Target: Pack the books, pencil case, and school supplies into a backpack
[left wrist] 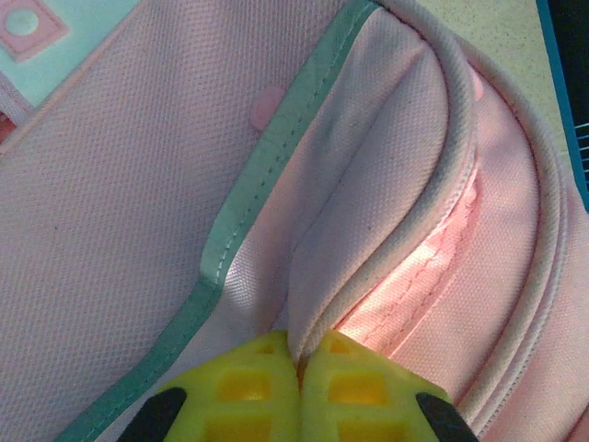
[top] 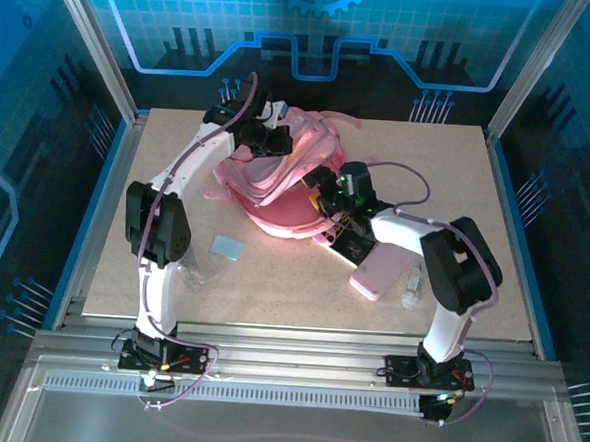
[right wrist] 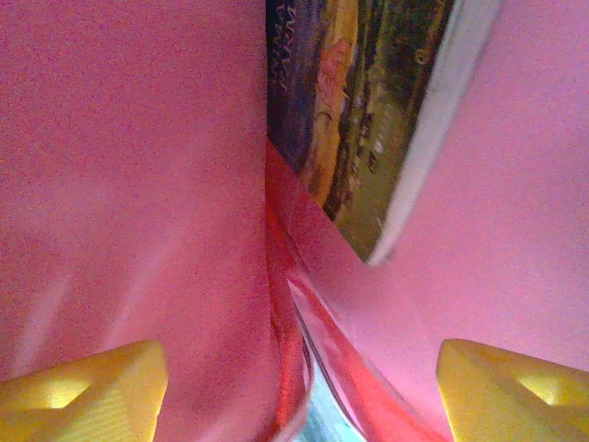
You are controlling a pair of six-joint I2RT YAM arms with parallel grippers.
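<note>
1. Top: the left pincer [top: 268, 137] lifts the backpack [top: 288, 203] rim; the right pincer [top: 327, 196] sits in its mouth. The black book [top: 351, 250] and pencil case [top: 380, 274] lie on the surface [top: 300, 301] beside the right arm (the nearer one).
2. Left wrist: pincer pressed together on a fabric fold.
3. Right wrist: pincer spread, empty; a paperback [right wrist: 368, 120] lies straight ahead inside, lengthwise.

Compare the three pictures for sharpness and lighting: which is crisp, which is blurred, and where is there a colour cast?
Top external view: table evenly lit, soft shadows, blue glow behind. Left wrist view: crisp weave on the backpack, bright patch by the seam. Right wrist view: pink cast, the book soft and out of focus, open right pincer blurred.
</note>
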